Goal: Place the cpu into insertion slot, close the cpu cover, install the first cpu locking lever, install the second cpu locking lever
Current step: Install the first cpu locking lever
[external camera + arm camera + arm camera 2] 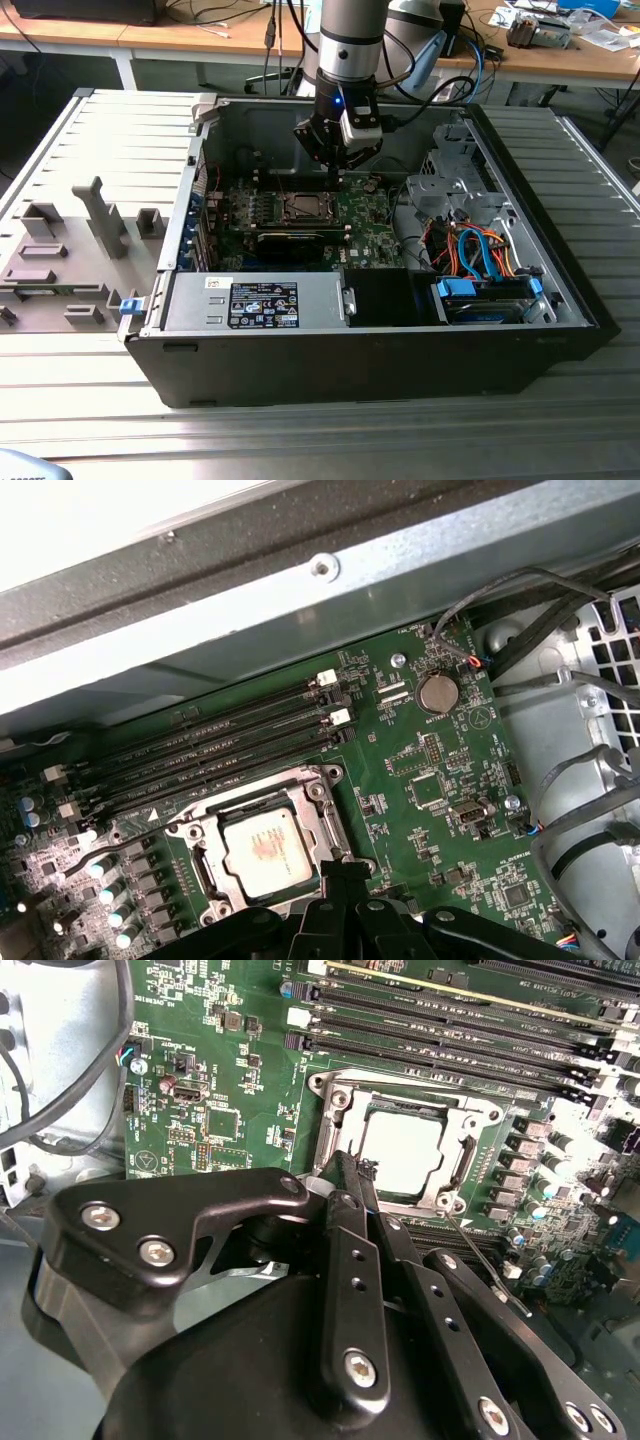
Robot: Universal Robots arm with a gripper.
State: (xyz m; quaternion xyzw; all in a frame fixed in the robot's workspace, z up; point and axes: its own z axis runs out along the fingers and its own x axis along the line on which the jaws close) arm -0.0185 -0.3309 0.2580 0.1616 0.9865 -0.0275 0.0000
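While the arm reaches down into the open case (350,365) in the exterior view, the gripper (335,183) hangs low over the green board (372,238), just on the exterior view's right of the slot (283,208). In both wrist views the cpu (402,1150) (265,848) sits inside that slot, silver top up and square to its walls. The cover (469,1152) (322,826) lies flat around the cpu, which shows through its opening. The gripper (352,1163) (340,876) has its fingers pressed together with nothing between them. In the second wrist view its tip stands at the edge of the cover, on the side away from the row of small silver capacitors (530,1145). Whether the tip touches the metal cannot be told. In the same view a thin lever (490,1265) angles out from the socket's corner, near the gripper's black linkage, with its far end clear of the frame. Long dark memory slots (220,742) run alongside the socket in the first wrist view, and a round coin cell (436,693) sits further along the board.
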